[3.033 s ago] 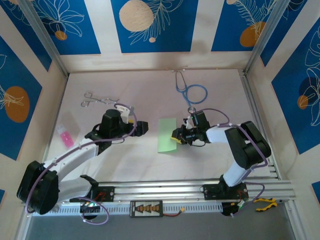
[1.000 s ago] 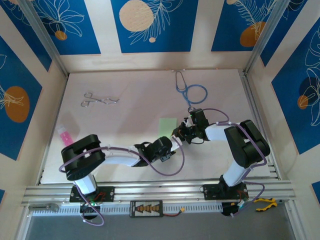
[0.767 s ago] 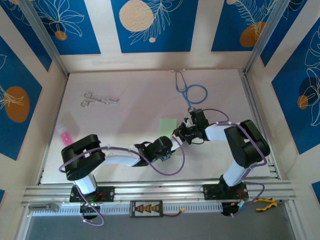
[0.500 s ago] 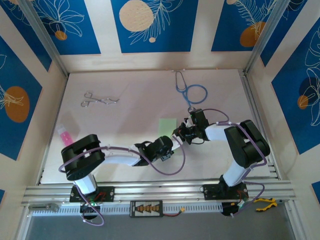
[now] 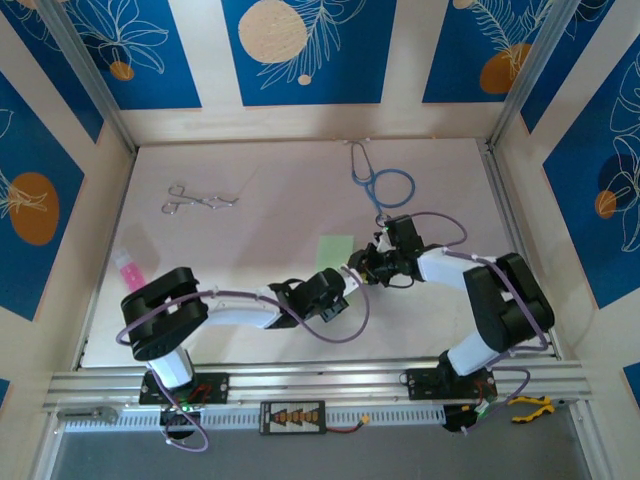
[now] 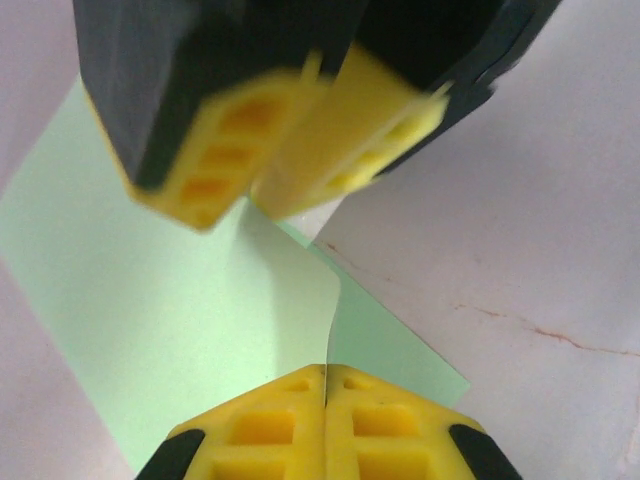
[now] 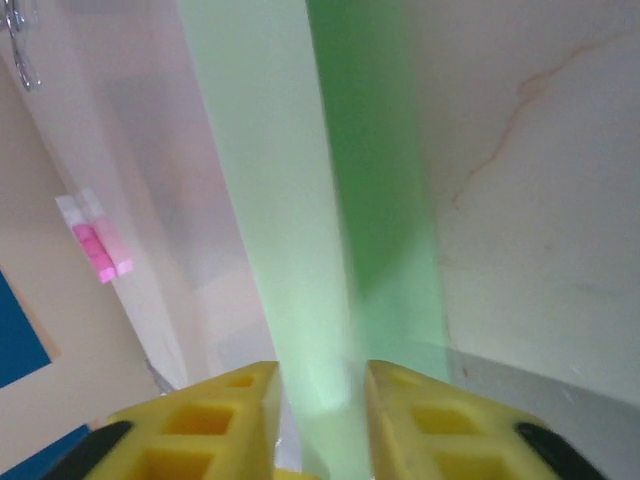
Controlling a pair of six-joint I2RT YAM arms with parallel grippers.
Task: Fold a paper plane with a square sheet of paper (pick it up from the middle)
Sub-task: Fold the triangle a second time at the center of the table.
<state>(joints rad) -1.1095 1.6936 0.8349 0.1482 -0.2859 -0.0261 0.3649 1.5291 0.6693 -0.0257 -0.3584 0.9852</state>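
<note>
Paper (image 6: 180, 300), thin, green: left end effector (image 6: 325, 380) pinches it; right end effector (image 7: 318, 378) seemingly ajar.

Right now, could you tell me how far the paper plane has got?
Done: the paper shows a fold, two layers overlapping. In hand: the left hand is shut on its edge; the right hand straddles it, open. Left: nose and wing folds; no dart shape.

Pale green paper sheet (image 5: 335, 248), folded double, one edge lifted
</note>
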